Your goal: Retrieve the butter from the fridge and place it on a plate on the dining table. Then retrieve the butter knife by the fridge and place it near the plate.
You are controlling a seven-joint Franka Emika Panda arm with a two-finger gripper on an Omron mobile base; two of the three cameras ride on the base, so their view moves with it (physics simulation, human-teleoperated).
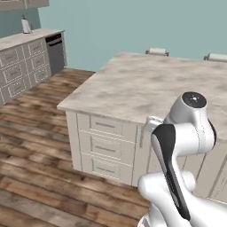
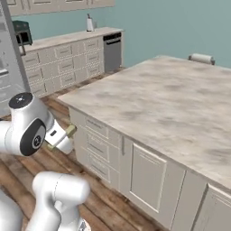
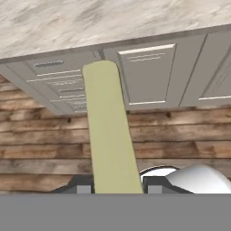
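The two-finger gripper (image 3: 115, 188) is clamped on the pale yellow rectangular butter stick (image 3: 109, 131) — jaws narrowly parted around it. It hangs in front of the marbled beige-grey dining table (image 3: 90, 22) edge — facing its cream drawers (image 3: 58, 83).

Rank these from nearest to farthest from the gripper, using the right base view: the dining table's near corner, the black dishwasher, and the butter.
1. The butter, held in the gripper itself, left of the table.
2. The dining table, its near corner just right of the gripper.
3. The dishwasher, far back in the counter along the wall.
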